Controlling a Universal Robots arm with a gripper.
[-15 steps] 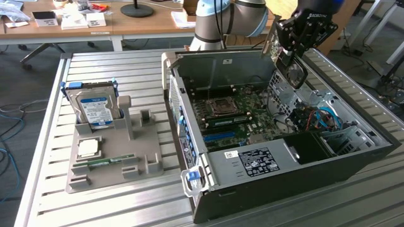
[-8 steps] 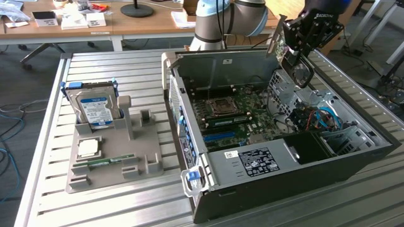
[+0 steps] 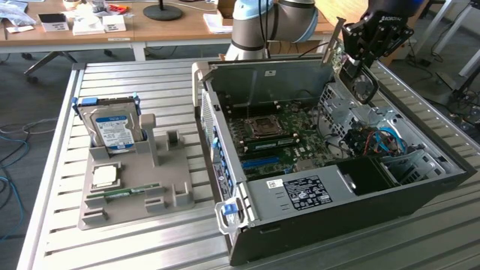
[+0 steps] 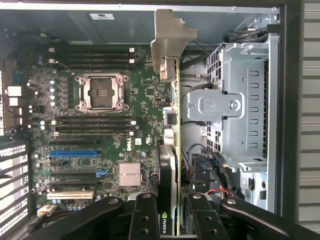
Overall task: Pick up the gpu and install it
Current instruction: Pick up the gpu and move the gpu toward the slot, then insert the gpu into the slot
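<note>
My gripper [image 3: 365,52] is shut on the gpu [image 3: 360,79], a thin dark card with a fan shroud and a silver end bracket [image 3: 331,48]. It holds the card on edge above the far right part of the open computer case [image 3: 338,225]. In the wrist view the gpu [image 4: 169,165] shows edge-on between my black fingers [image 4: 144,217], its bracket [image 4: 167,40] pointing at the case's back wall. It hangs over the gap between the motherboard [image 4: 145,95] and the drive cage [image 4: 235,110]. The blue expansion slot [image 4: 75,152] lies apart from the card.
A grey parts holder [image 3: 135,197] on the slatted table at the exterior view's left carries a hard drive [image 3: 112,128], a processor [image 3: 105,175] and a green memory stick [image 3: 123,192]. Cables [image 3: 379,140] and the power supply [image 3: 307,194] crowd the case's near right side.
</note>
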